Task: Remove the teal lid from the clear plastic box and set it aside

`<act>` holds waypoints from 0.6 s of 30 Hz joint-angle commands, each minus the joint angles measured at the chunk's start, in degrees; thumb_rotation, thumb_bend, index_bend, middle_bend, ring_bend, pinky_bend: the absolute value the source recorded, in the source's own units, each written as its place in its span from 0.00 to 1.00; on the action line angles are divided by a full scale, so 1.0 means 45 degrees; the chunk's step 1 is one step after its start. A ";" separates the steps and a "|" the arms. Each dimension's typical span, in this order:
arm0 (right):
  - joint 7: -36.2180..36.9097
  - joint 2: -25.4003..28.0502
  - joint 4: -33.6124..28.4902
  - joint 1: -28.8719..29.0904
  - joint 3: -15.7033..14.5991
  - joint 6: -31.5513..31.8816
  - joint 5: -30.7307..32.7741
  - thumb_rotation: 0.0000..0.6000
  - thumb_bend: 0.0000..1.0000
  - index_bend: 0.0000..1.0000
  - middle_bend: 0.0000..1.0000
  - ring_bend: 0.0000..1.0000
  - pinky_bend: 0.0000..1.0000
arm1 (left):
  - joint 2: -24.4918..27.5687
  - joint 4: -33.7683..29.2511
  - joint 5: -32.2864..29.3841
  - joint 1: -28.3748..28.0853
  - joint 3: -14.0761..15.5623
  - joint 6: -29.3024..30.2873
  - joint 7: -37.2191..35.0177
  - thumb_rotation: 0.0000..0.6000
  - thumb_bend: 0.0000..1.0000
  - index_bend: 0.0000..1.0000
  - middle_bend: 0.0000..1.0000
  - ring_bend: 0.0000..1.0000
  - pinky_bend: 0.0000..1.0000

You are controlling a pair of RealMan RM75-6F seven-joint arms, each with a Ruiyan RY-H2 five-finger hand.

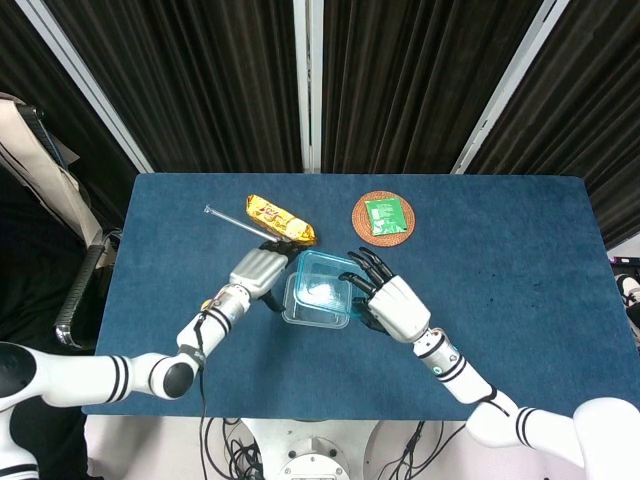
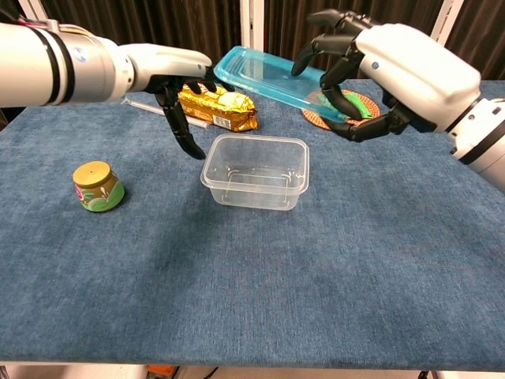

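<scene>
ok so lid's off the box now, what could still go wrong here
The teal lid hangs tilted in the air, gripped at one end by the right hand, so it could slip and drop into the clear plastic box. Set down carelessly, it could land on the gold snack packet or the coaster. The left hand, fingers hanging beside the box, might nudge it.

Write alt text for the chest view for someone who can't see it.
The right hand holds a flat teal plastic lid, tilted, in the air above an open clear plastic box on a blue cloth table. The left hand hovers beside the lid's left end with fingers pointing down. A gold foil snack packet lies behind the box; a small yellow-lidded jar stands to its left.
</scene>
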 commanded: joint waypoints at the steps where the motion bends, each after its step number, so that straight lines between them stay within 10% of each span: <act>1: -0.0262 0.0341 -0.0357 -0.0101 0.0049 0.0087 -0.0012 1.00 1.00 0.81 0.29 0.00 0.00 | 0.0162 -0.0083 0.0147 0.0189 0.0042 0.0218 0.0011 1.00 0.06 0.04 0.02 0.03 0.08; 18: -0.1746 0.2776 -0.2100 -0.0941 0.0135 -0.1085 0.1478 1.00 1.00 0.75 0.28 0.00 0.00 | 0.1798 -0.1275 0.1813 0.1995 0.0294 0.2594 0.0018 1.00 0.06 0.04 0.02 0.03 0.07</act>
